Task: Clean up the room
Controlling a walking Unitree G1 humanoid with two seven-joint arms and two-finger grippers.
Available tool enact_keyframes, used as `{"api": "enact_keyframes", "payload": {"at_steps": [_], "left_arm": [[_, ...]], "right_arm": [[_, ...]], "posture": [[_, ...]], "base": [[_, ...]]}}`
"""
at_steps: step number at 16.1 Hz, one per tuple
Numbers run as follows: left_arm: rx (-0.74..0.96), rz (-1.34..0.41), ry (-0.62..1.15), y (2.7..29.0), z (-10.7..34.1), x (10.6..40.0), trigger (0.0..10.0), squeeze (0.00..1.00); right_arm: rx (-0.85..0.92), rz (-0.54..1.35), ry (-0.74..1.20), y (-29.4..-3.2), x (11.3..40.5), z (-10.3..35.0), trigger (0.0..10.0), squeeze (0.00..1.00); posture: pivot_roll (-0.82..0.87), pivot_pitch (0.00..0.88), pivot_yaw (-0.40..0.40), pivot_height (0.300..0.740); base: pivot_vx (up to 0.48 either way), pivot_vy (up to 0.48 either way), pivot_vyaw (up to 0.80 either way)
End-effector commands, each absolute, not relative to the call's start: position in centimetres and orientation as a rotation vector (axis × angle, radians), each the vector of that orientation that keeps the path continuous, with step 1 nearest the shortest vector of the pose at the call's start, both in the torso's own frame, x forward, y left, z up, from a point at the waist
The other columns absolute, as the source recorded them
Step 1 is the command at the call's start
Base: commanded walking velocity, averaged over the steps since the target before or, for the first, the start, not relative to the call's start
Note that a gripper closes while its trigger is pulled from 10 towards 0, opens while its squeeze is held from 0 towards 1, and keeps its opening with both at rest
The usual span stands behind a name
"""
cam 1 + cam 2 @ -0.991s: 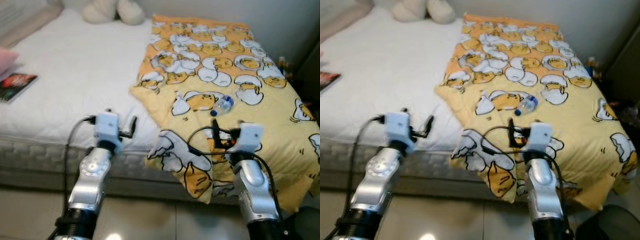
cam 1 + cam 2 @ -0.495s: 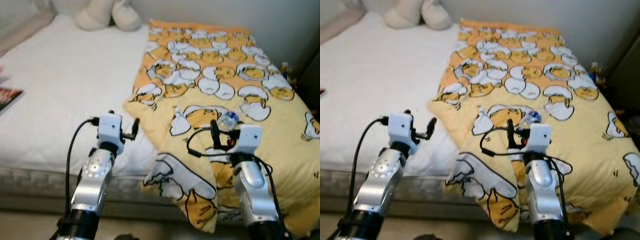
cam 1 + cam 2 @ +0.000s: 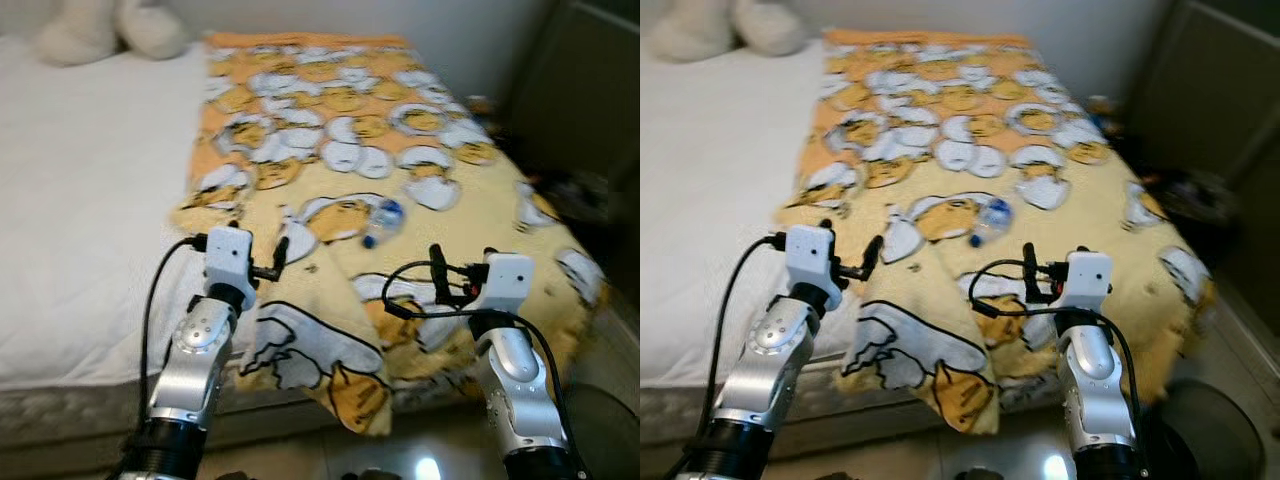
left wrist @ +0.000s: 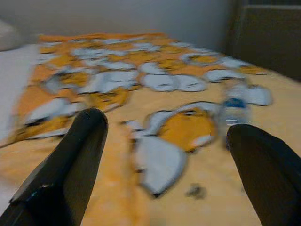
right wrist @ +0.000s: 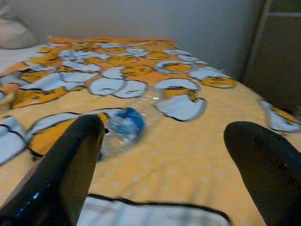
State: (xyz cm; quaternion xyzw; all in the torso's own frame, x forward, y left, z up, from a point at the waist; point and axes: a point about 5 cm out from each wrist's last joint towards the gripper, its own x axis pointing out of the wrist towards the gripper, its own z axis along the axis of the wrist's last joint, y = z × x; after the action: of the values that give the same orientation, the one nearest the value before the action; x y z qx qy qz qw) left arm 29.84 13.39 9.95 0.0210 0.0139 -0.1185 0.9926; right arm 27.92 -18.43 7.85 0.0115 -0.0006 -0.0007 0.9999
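Observation:
A clear plastic bottle with a blue label lies on its side on the yellow egg-print blanket that covers the right half of the bed. My left gripper is held out over the blanket's folded near corner, left of and short of the bottle, open and holding nothing. My right gripper hovers over the blanket just right of and nearer than the bottle, also open. In the right wrist view the bottle lies ahead, close to one finger. The left wrist view has the bottle further off.
The white mattress is bare on the left, with a cream plush toy at the head. A dark cabinet stands right of the bed, with clutter on the floor below it. A dark round object sits at the bed's near right corner.
The camera has swung to the right: the bed now sits further left and the dark cabinet has come into view. Both arms keep the same raised pose, fingers still apart.

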Motion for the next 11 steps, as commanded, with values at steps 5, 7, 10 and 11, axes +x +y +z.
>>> {"api": "enact_keyframes", "payload": {"at_steps": [5, 7, 10, 11], "left_arm": [[0.089, -0.198, 0.05, 14.1, 9.84, 30.19, 10.0, 0.0], [0.094, -0.201, 0.051, 14.24, 9.82, 30.2, 10.0, 0.0], [0.074, -0.247, 0.028, 13.85, 10.18, 30.28, 10.0, 0.0], [0.072, -0.262, 0.022, 13.66, 10.28, 30.32, 10.0, 0.0]], "right_arm": [[0.031, -0.024, -0.009, -18.98, 27.85, 8.09, 10.0, 0.0], [0.024, -0.024, -0.006, -19.08, 27.78, 8.02, 10.0, 0.0], [0.014, -0.033, -0.008, -19.28, 27.74, 8.02, 10.0, 0.0], [0.019, -0.034, -0.006, -19.29, 27.73, 8.0, 10.0, 0.0]], "posture": [[0.04, 0.0, -0.04, 0.723], [0.03, 0.0, -0.038, 0.723], [0.03, 0.0, -0.034, 0.723], [0.03, 0.0, -0.034, 0.723]], "base": [[0.0, 0.192, -0.49], [0.0, 0.0, 0.0], [0.0, 0.159, 0.0], [0.0, 0.476, -0.71]]}}
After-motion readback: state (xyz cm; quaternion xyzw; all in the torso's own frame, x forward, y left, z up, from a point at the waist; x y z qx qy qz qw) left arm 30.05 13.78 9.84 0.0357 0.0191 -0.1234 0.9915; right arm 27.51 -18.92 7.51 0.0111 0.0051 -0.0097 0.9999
